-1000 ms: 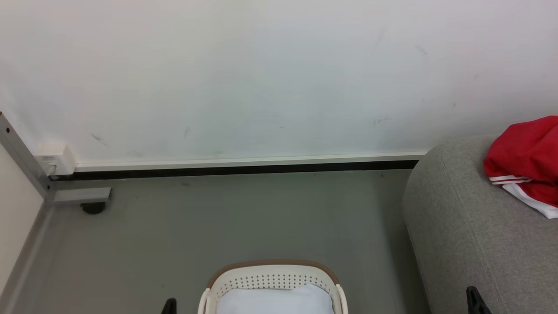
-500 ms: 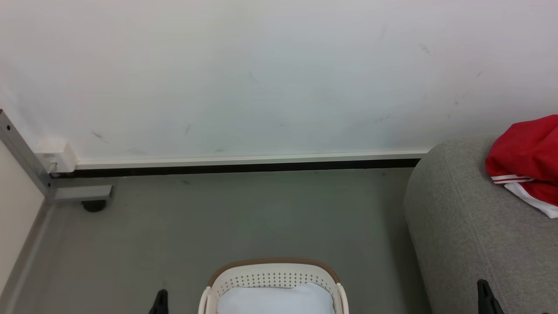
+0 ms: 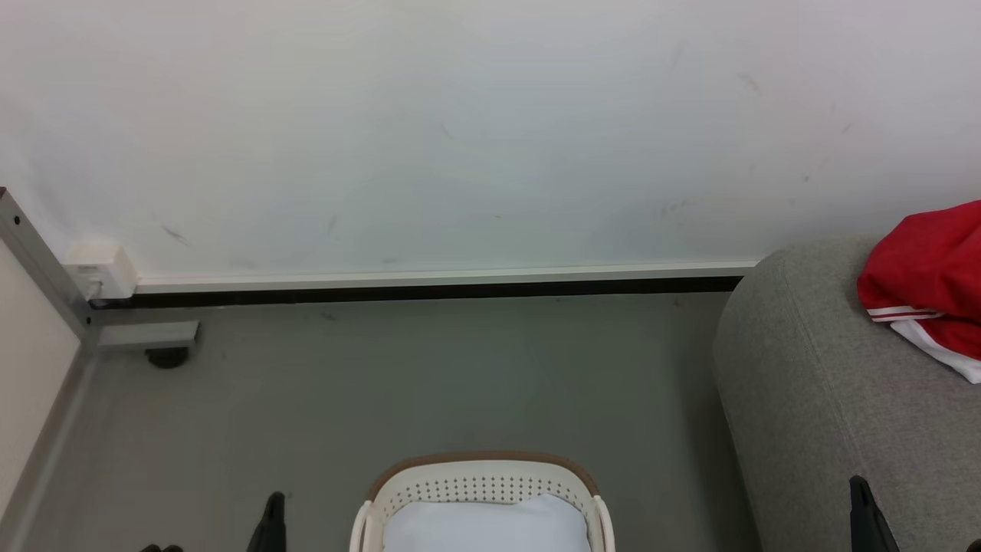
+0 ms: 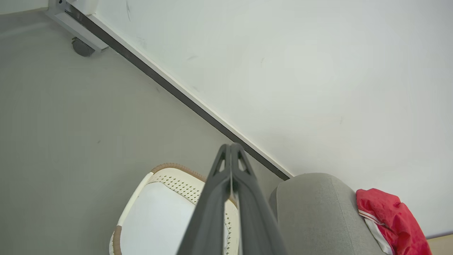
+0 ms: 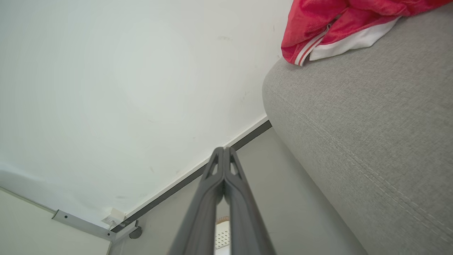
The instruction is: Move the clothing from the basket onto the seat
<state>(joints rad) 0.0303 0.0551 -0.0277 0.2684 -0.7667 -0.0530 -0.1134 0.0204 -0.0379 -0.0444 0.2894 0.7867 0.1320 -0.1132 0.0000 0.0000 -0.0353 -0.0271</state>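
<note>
Both grippers hung free, gripping nothing. The left gripper (image 4: 230, 146) had its two long dark fingers pressed together tip to tip, and the right gripper (image 5: 223, 149) had its fingers closed flat against each other in the same way.

The white laundry basket (image 3: 479, 464) with the brown rim stood on the grey floor (image 3: 429, 376) between the two, just to the right of the left gripper and lower than its fingertips. A pale blue-white pad (image 3: 487, 525) lay in it.

The red clothing (image 3: 927, 284), showing a white panel and thin white stripes, lay bunched on top of the grey sofa seat (image 3: 812, 399). It was ahead of the right gripper and a little to its right, well apart from both grippers. The seat's rounded side, with its stitched seam, ran near the right gripper on its right.

Beyond both sets of fingertips were a dark baseboard (image 3: 429, 291) and a scuffed white wall (image 3: 475, 130). Far to the left of the left gripper, a metal frame (image 3: 146, 335) on a small caster met a white socket box (image 3: 100, 270).
</note>
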